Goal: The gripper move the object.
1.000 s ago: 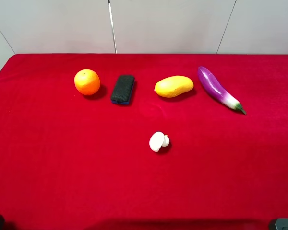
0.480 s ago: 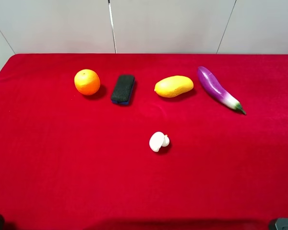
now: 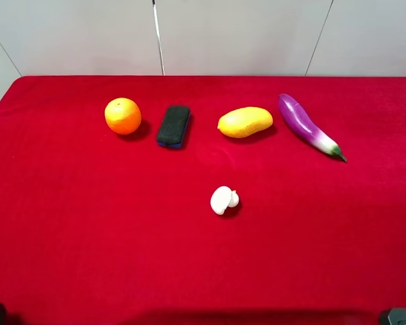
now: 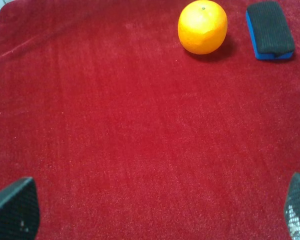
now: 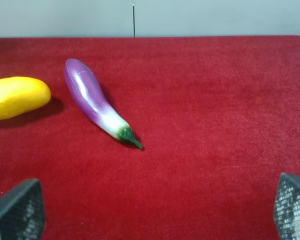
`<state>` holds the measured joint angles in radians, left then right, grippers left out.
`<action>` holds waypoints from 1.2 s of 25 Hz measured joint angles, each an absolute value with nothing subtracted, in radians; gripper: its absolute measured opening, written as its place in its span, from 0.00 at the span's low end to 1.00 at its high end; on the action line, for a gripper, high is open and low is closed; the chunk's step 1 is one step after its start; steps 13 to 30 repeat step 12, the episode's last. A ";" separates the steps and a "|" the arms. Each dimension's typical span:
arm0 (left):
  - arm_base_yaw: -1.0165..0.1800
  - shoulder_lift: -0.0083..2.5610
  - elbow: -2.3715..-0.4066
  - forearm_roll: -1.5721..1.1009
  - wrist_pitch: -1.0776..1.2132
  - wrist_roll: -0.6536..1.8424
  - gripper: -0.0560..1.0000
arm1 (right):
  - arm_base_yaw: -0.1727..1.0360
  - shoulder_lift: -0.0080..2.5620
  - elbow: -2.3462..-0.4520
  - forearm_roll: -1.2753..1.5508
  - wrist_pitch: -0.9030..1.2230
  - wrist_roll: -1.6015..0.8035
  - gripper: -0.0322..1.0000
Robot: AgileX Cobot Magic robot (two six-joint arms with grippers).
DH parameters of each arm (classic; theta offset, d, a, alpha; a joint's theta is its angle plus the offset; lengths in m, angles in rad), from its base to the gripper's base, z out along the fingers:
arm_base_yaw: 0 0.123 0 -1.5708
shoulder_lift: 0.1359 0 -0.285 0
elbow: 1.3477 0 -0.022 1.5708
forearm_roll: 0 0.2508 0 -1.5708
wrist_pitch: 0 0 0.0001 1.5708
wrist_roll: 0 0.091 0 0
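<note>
Both claws hang well above the near edge of the red table (image 3: 88,237), each spread wide with nothing between its tips: the left gripper (image 4: 155,210) and the right gripper (image 5: 150,210). The orange (image 3: 122,116) rests untouched at the far left, just beside a dark sponge (image 3: 173,126). Further right lie a mango (image 3: 244,122) and an eggplant (image 3: 308,126); a white mushroom (image 3: 223,200) sits nearer, well apart.

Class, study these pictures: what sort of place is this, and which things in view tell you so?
Probably a robot test bench rather than a kitchen: a table under red cloth against plain grey panels, with an orange, eraser, mango, eggplant and mushroom spaced apart like practice items.
</note>
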<state>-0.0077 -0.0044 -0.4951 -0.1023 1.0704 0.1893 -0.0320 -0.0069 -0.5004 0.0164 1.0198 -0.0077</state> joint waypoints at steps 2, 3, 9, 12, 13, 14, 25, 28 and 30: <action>-0.008 -0.004 -0.495 -0.102 1.070 0.189 0.98 | -0.032 -0.007 -0.500 0.016 1.020 -0.008 0.70; -0.008 -0.004 -0.495 -0.102 1.070 0.189 0.98 | -0.032 -0.007 -0.500 0.016 1.020 -0.008 0.70; -0.008 -0.004 -0.495 -0.102 1.070 0.189 0.98 | -0.032 -0.007 -0.500 0.016 1.020 -0.008 0.70; -0.008 -0.004 -0.495 -0.102 1.070 0.189 0.98 | -0.032 -0.007 -0.500 0.015 1.019 -0.008 0.70; -0.008 -0.004 -0.495 -0.102 1.070 0.189 0.98 | -0.032 -0.007 -0.500 0.015 1.019 -0.008 0.70; -0.008 -0.004 -0.495 -0.102 1.070 0.189 0.98 | -0.032 -0.007 -0.500 0.015 1.019 -0.008 0.70; -0.008 -0.004 -0.495 -0.102 1.070 0.189 0.98 | -0.032 -0.007 -0.500 0.015 1.019 -0.008 0.70; -0.008 -0.004 -0.495 -0.102 1.070 0.189 0.98 | -0.032 -0.007 -0.500 0.015 1.019 -0.008 0.70; -0.008 -0.004 -0.495 -0.102 1.070 0.189 0.98 | -0.032 -0.007 -0.500 0.015 1.019 -0.008 0.70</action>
